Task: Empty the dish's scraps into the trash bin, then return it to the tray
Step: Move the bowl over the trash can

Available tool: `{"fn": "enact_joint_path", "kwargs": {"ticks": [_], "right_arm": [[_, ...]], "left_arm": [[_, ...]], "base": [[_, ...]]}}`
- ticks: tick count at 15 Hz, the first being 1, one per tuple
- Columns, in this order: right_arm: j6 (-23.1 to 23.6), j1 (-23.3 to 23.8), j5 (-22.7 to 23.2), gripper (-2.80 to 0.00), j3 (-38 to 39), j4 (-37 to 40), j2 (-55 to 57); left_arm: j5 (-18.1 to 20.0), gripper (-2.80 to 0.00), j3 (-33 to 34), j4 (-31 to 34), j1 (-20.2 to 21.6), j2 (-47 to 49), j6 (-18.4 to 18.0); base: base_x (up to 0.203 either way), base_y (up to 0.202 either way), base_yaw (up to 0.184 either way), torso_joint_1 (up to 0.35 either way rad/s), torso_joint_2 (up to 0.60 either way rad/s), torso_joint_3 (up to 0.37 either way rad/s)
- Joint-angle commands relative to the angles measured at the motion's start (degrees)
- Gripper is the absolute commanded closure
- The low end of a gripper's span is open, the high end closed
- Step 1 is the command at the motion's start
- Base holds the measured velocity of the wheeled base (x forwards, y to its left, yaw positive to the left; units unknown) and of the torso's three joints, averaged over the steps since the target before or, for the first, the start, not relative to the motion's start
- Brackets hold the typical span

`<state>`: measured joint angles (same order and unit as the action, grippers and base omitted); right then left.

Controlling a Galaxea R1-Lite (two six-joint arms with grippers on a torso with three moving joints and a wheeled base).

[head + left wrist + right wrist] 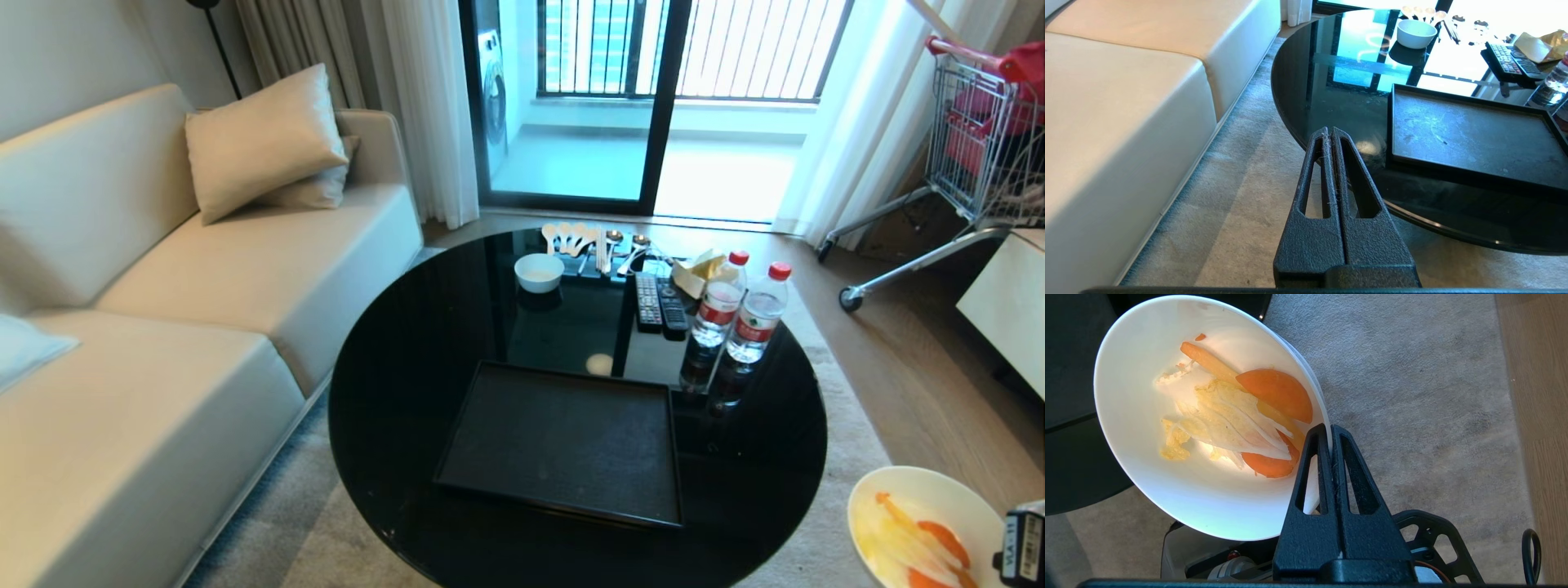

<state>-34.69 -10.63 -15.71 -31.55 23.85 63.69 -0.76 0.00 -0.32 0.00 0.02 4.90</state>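
The dish (1167, 486), a white glossy bowl, hangs tilted over the grey carpet off the table's near right side. My right gripper (1329, 430) is shut on its rim. The scraps (1241, 412), orange slices and pale yellow-white leaves, lie inside it. In the head view the dish (906, 490) shows at the bottom right corner with the right gripper (1022, 545) at its edge. The tray (563, 441) sits bare on the round black table (392, 392). My left gripper (1329, 131) is shut on nothing, parked over the carpet by the table's left edge. The trash bin is out of view.
A smaller white bowl (539, 271), spoons (571, 237), two remotes (660, 302) and two water bottles (739, 314) stand on the table's far half. A cream sofa (163, 327) runs along the left. A shopping cart (980, 139) stands at the far right.
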Motion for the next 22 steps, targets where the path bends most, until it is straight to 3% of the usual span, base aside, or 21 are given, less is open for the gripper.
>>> {"fn": "enact_joint_path", "kwargs": {"ticks": [1, 18, 22], "right_arm": [[-0.20, -0.18, -0.11, 0.00, 0.00, 0.03, 0.84], [-0.13, -1.86, -0.11, 0.00, 0.08, -1.36, 1.27], [0.05, -3.42, -0.20, 0.00, 0.01, -1.42, 0.38]], "left_arm": [[-0.03, 0.00, 0.00, -0.03, 0.00, -0.02, 0.06], [-0.03, 0.00, 0.00, -0.03, 0.00, -0.02, 0.10], [-0.03, 0.00, 0.00, -0.03, 0.00, -0.02, 0.11]], "base": [[0.000, 0.000, 0.000, 0.000, 0.00, 0.000], [-0.171, 0.000, -0.002, 0.002, 0.00, 0.003], [-0.026, 0.000, -0.001, -0.002, 0.00, 0.002]]}}
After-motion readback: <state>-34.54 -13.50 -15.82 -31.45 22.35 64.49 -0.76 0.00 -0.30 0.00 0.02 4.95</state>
